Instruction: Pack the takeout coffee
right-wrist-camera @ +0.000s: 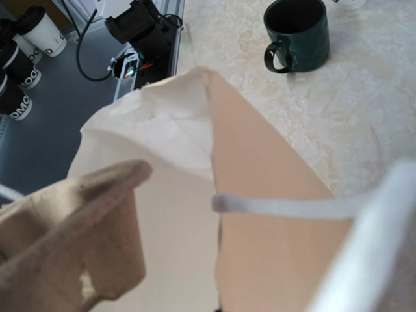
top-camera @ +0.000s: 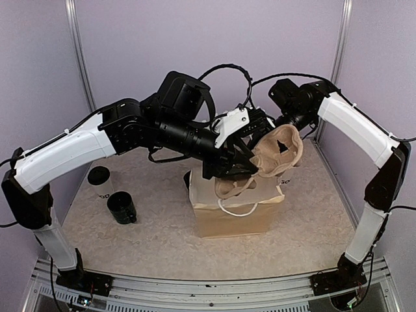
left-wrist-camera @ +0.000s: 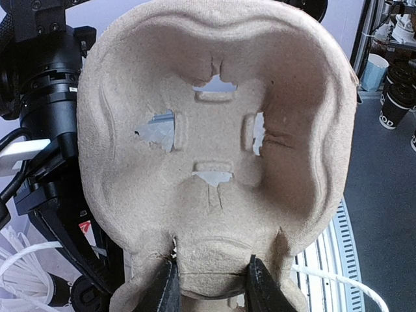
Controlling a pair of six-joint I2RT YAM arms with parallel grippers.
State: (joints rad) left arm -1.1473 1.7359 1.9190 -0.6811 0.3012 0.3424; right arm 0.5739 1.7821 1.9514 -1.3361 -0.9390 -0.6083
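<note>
The takeout coffee (top-camera: 99, 180), a white cup with a black lid, stands on the table at the left, away from both grippers. My left gripper (left-wrist-camera: 211, 286) is shut on the narrow middle of a brown pulp cup carrier (left-wrist-camera: 214, 84). It holds the carrier (top-camera: 279, 153) tilted over the open brown paper bag (top-camera: 234, 218). My right arm's wrist (top-camera: 246, 123) is just behind the carrier, above the bag; its fingers are hidden. The right wrist view looks down at the bag's mouth (right-wrist-camera: 260, 175) and white handle (right-wrist-camera: 286, 207), with the carrier (right-wrist-camera: 65, 227) at the lower left.
A dark green mug (top-camera: 121, 208) stands in front of the coffee cup; it also shows in the right wrist view (right-wrist-camera: 296, 32). More paper cups (right-wrist-camera: 29, 39) stand off the table beyond its edge. Cage posts and walls enclose the table.
</note>
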